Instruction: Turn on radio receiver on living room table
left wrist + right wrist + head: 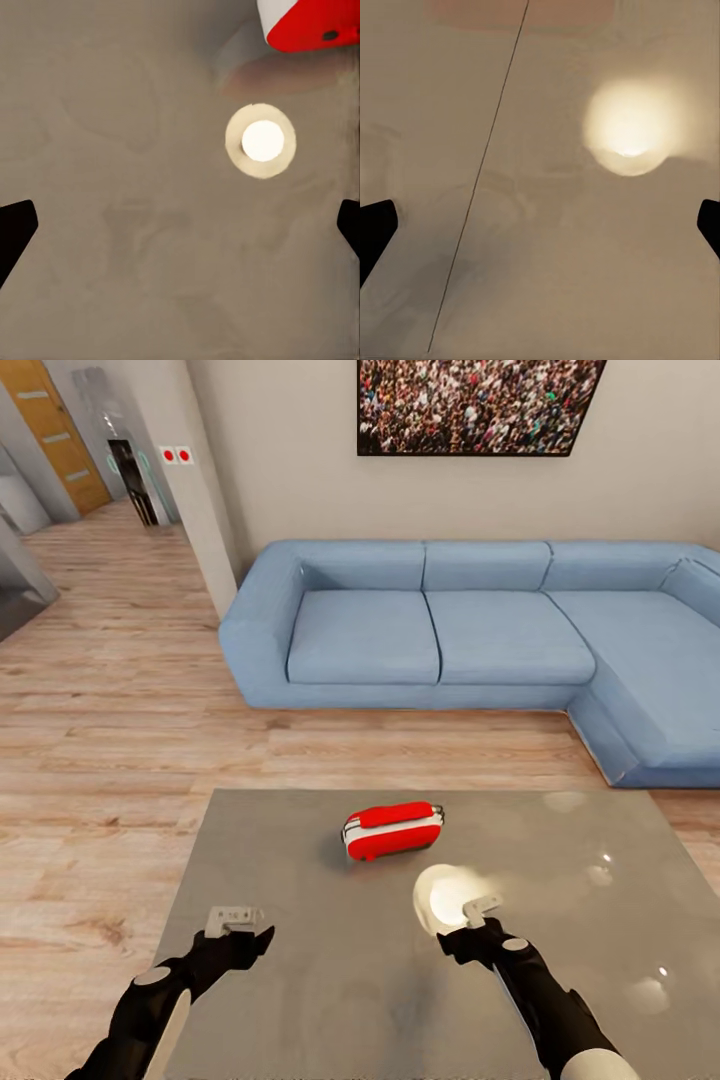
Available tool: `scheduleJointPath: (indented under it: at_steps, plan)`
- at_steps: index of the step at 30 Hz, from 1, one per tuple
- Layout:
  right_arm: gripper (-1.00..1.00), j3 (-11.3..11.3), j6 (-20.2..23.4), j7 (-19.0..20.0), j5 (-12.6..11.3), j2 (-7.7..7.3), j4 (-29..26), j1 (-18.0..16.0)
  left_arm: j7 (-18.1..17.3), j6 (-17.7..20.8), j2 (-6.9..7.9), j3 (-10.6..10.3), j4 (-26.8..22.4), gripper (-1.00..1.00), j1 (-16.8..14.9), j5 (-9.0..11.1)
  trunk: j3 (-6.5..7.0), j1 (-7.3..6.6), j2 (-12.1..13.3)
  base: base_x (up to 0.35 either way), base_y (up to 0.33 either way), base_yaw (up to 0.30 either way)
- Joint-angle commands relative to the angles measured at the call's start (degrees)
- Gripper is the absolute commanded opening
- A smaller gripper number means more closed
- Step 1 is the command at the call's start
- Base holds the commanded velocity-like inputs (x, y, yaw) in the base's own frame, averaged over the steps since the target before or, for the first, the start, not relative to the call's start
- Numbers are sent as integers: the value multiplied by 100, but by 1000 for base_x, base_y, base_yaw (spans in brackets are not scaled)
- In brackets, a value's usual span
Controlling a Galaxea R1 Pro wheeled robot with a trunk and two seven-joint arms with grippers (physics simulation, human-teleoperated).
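Observation:
The red radio receiver, with its white band and red top handle, lies on the glossy grey table toward the far middle. One red and white corner of the radio receiver appears in the left wrist view. My left gripper hovers over the near left of the tabletop, open, its dark fingertips spread wide over bare stone. My right gripper hangs over the near middle, just short of the radio and slightly right of it. It is open too, with fingertips far apart and nothing between them.
A blue L-shaped sofa stands beyond the table, under a framed crowd picture. Light wood floor runs to the left toward a hallway. A bright lamp reflection shines on the tabletop beside my right gripper.

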Motion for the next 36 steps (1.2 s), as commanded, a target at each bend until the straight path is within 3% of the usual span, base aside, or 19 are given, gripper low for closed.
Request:
scheduleJointPath:
  at_steps: [1, 9, 20, 36]
  plan:
    - [100, 0, -2, 34, 3, -2, -4, 0, -59, -1, 2, 0, -20, 100, 0, -8, -10, 0, 0, 0, 0, 0]
    - [100, 2, -6, 152, 10, -17, -26, -1, -263, 3, 28, 11, -69, 100, -2, -144, -84, 0, 0, 0, 0, 0]
    - [100, 2, -7, 170, 11, -18, -76, -1, -374, 11, 285, 25, -65, 100, -2, -162, -187, 0, 0, 0, 0, 0]
    - [100, -10, 45, 441, 10, -25, -397, -1, -395, 12, 274, 24, -71, 100, -2, -158, -337, 0, 0, 0, 0, 0]
